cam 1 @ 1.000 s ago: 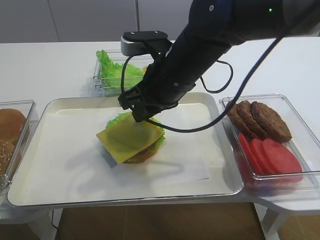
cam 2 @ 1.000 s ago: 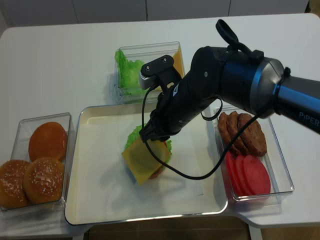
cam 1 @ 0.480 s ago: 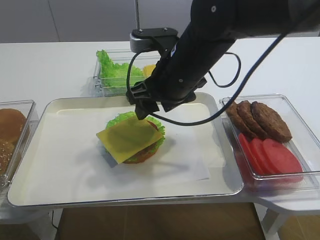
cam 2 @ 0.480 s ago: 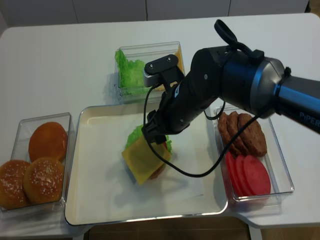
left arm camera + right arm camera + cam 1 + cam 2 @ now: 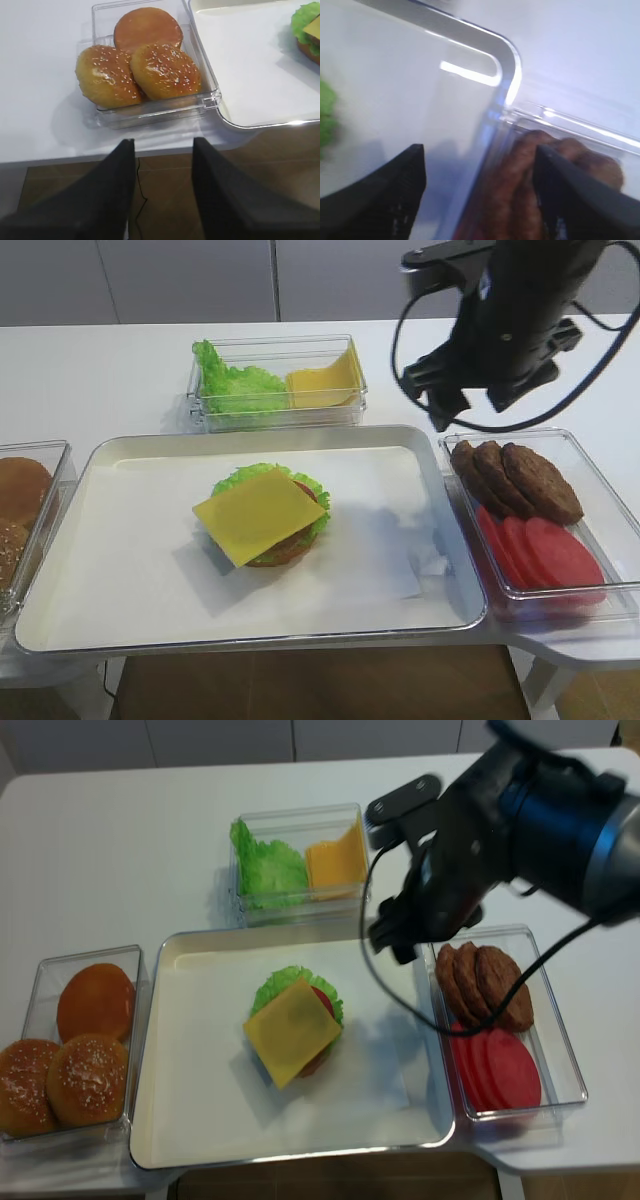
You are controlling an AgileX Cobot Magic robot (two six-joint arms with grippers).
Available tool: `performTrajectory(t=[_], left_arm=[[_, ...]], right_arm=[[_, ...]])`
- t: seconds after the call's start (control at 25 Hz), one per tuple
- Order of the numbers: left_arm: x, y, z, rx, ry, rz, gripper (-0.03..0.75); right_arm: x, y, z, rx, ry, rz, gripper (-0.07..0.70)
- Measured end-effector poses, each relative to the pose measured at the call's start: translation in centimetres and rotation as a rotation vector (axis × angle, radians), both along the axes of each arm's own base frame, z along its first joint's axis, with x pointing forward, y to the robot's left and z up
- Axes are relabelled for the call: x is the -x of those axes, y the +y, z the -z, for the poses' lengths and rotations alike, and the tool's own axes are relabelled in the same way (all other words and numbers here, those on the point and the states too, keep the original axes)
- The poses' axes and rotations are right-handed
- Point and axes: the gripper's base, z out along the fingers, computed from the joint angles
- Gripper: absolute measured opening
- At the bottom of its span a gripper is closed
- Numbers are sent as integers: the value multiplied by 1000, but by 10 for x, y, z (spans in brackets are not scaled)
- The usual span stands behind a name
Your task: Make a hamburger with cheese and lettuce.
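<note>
The hamburger sits mid-tray, with its green lettuce rim showing at the back. The yellow cheese lies flat on top of it, overhanging toward the front left; it also shows in the realsense view. My right gripper is open and empty, hovering above the tray's back right corner next to the patty box. In the right wrist view it straddles the tray rim and the box wall. My left gripper is open and empty, off the table's front edge near the bun box.
The metal tray is lined with white paper. A clear box with lettuce and cheese slices stands behind it. Brown patties and tomato slices fill the right box. Buns fill the left box.
My right gripper has left the cheese's back edge and swung up and right to the tray's back right corner. The cheese stays lying on the hamburger.
</note>
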Motion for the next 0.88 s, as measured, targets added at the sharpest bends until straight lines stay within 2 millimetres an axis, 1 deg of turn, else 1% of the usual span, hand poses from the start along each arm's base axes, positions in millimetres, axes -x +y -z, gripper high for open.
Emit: performTrajectory(t=[0.16,0.32,0.48,0.56,0.64,0.72,0.8,0.88], left_arm=[[0,0,0,0,0,0,288],[0,0,0,0,0,0,288],[0,0,0,0,0,0,288],[0,0,0,0,0,0,288],[0,0,0,0,0,0,288],[0,0,0,0,0,0,288],[0,0,0,0,0,0,288],[0,0,0,0,0,0,288]], right_arm=[[-13,-47,-8,16,24,98,509],[-24,-96,-11,-17,63,217,509],[-27,-141,-11,-46,102,346,509],[-24,-158,-15,-54,102,405,510],[-17,-169,-19,-61,91,445,510],[-8,-175,-22,-63,89,464,510],[4,-176,-20,-59,108,470,510],[19,-175,-22,-65,110,471,510]])
